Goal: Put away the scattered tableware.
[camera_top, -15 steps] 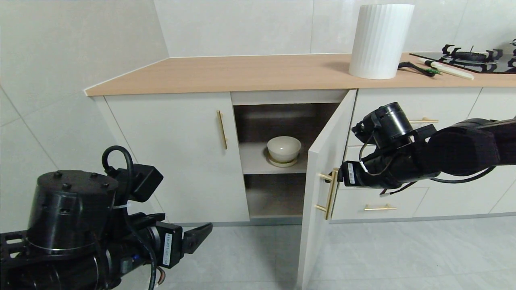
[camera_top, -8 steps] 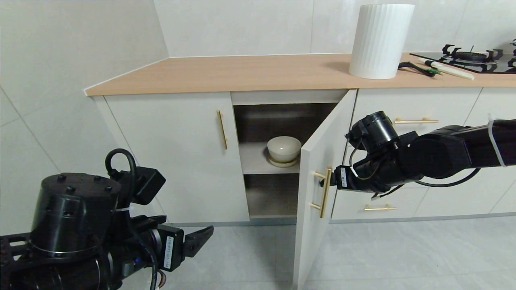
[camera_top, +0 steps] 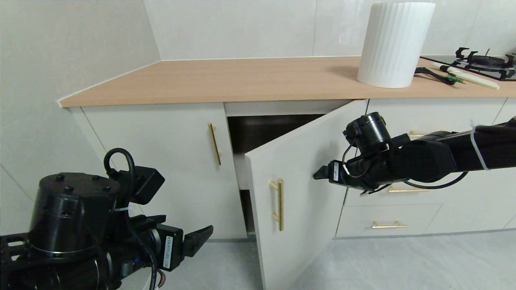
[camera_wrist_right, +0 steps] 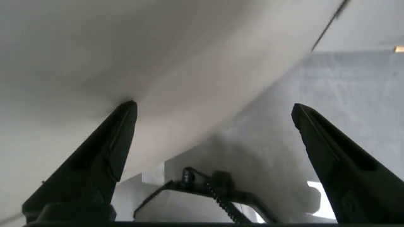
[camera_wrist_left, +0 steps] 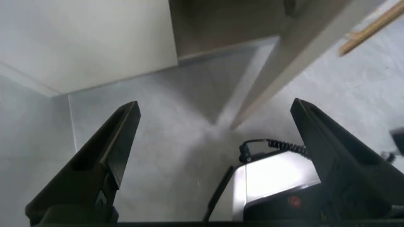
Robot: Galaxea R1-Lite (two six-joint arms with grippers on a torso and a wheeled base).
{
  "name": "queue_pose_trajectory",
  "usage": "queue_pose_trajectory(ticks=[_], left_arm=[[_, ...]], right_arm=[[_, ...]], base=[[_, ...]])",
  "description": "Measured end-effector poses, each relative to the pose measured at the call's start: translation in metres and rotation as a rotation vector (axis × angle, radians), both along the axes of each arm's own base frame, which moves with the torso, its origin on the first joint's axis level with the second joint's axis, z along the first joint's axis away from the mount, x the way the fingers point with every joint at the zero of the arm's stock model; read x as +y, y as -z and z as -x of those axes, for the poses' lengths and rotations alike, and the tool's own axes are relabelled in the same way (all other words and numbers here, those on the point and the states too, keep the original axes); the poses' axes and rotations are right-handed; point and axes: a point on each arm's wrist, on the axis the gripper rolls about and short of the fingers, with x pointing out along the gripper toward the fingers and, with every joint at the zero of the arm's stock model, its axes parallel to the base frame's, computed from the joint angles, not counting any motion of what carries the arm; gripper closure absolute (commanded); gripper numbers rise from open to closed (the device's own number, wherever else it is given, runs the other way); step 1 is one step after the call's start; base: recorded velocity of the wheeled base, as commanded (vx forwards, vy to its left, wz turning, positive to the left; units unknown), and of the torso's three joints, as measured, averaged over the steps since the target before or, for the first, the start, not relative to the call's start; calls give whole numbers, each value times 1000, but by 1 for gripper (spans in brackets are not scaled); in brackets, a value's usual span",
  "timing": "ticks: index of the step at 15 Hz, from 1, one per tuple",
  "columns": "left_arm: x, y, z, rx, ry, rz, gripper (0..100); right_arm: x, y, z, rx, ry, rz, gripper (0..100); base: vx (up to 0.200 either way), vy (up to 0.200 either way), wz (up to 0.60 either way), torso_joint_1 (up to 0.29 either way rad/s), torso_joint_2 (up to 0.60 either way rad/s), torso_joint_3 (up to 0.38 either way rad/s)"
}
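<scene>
Spanning the wall is the wooden table [camera_top: 242,80], and below it the white cabinet door [camera_top: 302,153] stands partly ajar, a dark gap of the cupboard showing above its top edge and the shelf behind hidden by the panel. Up on the table stands a tall white ribbed canister [camera_top: 395,44]. Now the right pincer [camera_top: 318,174]: fingers spread wide, gripping nothing, tips right at the door's outer face beside the brass handle [camera_top: 278,205]; actual contact is too close to call. The left pincer [camera_top: 201,237] hangs low over the floor [camera_wrist_left: 189,126], also released. The loose tableware, a pale utensil [camera_top: 467,76] and a dark one [camera_top: 435,75], lies on the table just beside the canister.
</scene>
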Motion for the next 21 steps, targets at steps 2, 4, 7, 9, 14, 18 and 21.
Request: queue_pose_trajectory(ticks=[2,4,7,9,14,18,21], left_arm=[[0,-1,0,-4,0,3,0],[0,-1,0,-5,0,3,0],[0,-1,0,-6,-1,4,0],[0,-1,0,-6,0,4,0],[0,-1,0,-6,0,4,0],[0,-1,1,-5,0,2,0],[0,-1,1,-5,1,2,0]], right_arm=[[7,0,-9,-68,36,-83,0],[13,5,-17,-103,58,-130,0],[17,11,-26,-138,94,-171,0],[18,12,-34,-205,155,-192,0],[20,20,-50,-265,227,-184,0],[19,21,-62,-336,297,-189,0],[16,22,-66,-343,313,-186,0]], base=[[0,0,0,0,0,0],[0,0,0,0,0,0],[0,0,0,0,0,0],[0,0,0,0,0,0],[0,0,0,0,0,0],[0,0,0,0,0,0],[0,0,0,0,0,0]])
